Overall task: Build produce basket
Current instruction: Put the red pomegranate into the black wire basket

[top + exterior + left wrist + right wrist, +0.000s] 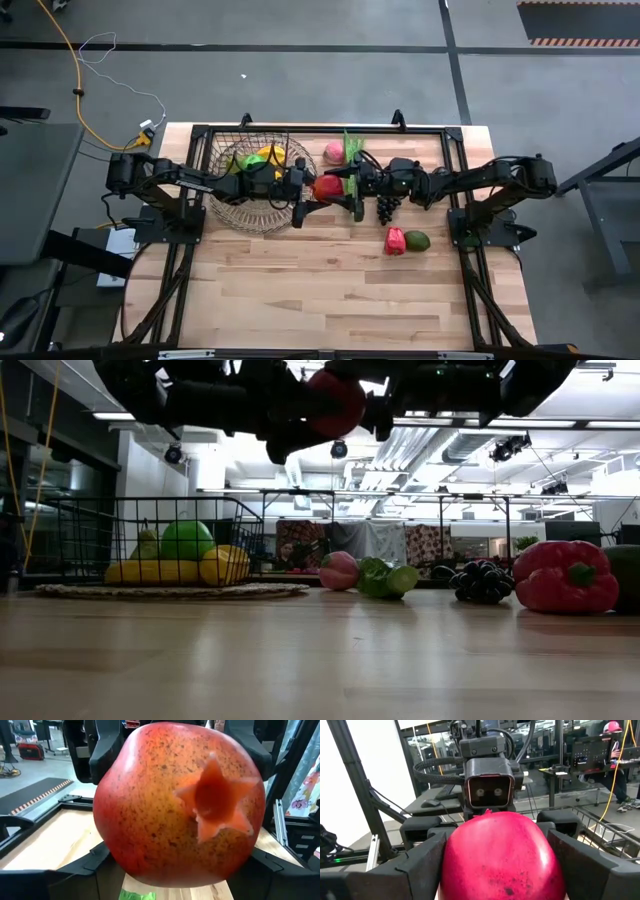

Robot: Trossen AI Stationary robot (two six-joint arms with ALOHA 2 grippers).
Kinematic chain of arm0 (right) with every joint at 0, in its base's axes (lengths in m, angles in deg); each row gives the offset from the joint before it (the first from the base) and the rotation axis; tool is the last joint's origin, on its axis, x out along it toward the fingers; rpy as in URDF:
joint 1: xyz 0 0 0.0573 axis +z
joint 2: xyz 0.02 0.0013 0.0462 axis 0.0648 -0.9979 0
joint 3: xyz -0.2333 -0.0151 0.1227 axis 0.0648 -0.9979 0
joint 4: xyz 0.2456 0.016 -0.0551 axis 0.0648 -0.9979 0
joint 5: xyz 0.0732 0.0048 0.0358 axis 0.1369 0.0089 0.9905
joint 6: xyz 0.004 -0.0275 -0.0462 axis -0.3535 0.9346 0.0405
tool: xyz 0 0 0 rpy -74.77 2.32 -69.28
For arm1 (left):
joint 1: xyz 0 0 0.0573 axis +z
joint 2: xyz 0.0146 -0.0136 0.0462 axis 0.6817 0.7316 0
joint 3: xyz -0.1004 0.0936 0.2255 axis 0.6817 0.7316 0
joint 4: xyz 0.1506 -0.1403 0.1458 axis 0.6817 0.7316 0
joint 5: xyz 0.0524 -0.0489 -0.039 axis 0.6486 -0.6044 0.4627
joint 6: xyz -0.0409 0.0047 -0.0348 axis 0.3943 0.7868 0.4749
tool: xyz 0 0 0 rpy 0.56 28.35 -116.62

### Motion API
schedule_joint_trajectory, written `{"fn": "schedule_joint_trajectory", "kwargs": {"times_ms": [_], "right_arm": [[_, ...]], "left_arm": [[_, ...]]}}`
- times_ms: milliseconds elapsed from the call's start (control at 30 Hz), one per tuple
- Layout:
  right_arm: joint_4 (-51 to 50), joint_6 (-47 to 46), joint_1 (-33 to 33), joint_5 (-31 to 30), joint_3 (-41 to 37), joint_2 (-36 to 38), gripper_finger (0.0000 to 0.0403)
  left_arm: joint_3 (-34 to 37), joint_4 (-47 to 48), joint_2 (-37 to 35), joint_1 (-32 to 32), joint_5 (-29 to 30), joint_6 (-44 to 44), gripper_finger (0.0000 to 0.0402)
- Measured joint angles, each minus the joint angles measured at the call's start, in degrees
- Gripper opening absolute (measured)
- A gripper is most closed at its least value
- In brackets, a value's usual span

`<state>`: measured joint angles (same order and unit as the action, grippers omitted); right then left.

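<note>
A red pomegranate (327, 187) hangs high above the middle of the table, between my two grippers. My left gripper (306, 190) comes at it from the table's left and my right gripper (346, 187) from the right; both are shut on it. Its star-shaped crown (215, 800) faces the left wrist. The black wire basket (90, 525) stands at the far left on a round wicker tray (170, 591), with a banana (155, 571), a green apple (186, 539) and a lemon (224, 565) inside. My left gripper pinches the pomegranate between its two fingers, one on each side of the fruit (107, 855), at its crown end. The fingers (75, 870) lie level and come from the table's left. The fruit is lifted clear of the table. My right gripper pinches the same pomegranate by its two opposite sides (452, 865), at the end away from the crown. Its fingers (415, 865) lie level and come from the table's right. The fruit sits between both pairs of fingers, clear of everything below.
On the table lie a pink peach (334, 152) and a green stalk (355, 148) at the far edge, purple grapes (385, 207) under the right arm, and a red pepper (395, 241) beside an avocado (417, 240). The near half of the tabletop (320, 300) is bare wood.
</note>
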<state>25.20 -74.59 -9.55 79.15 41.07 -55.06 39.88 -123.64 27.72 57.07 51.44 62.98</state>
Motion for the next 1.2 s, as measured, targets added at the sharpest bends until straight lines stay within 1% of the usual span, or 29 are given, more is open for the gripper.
{"fn": "schedule_joint_trajectory", "kwargs": {"times_ms": [133,333,467,733,867,967,1133,1200], "right_arm": [[-1.31,0.32,0.01,-0.19,-0.04,0.02,0.0311],[-1.71,-2.11,-0.08,-2.56,-0.04,-0.02,0.0311],[-1.70,-0.66,-0.08,-2.93,-0.04,-0.02,0.0311],[-0.24,-1.66,-0.12,-2.23,-0.04,-0.07,0.0311],[-0.45,-0.48,0.27,-2.44,-0.04,-0.07,0.0313],[-1.19,-0.27,0.69,-3.34,-0.04,-0.07,0.0331],[-2.11,1.43,1.72,-7.75,-0.04,0.02,0.0384],[-2.28,2.13,1.98,-8.47,-0.04,0.02,0.0395]], "left_arm": [[0.18,0.35,0.03,0.03,-0.41,0.32,0.0262],[0.33,0.05,0.07,0.11,-1.29,1.51,0.0262],[0.37,-0.14,0.09,0.15,-1.12,1.20,0.0261],[0.39,-0.58,0.09,0.15,-0.88,1.49,0.0261],[0.39,-0.47,0.09,0.13,-0.88,1.15,0.0261],[0.44,-0.11,0.10,0.11,-0.83,1.09,0.0261],[0.55,0.58,0.13,0.21,0.65,1.23,0.0262],[0.55,1.19,0.13,0.20,1.50,1.21,0.0262]]}}
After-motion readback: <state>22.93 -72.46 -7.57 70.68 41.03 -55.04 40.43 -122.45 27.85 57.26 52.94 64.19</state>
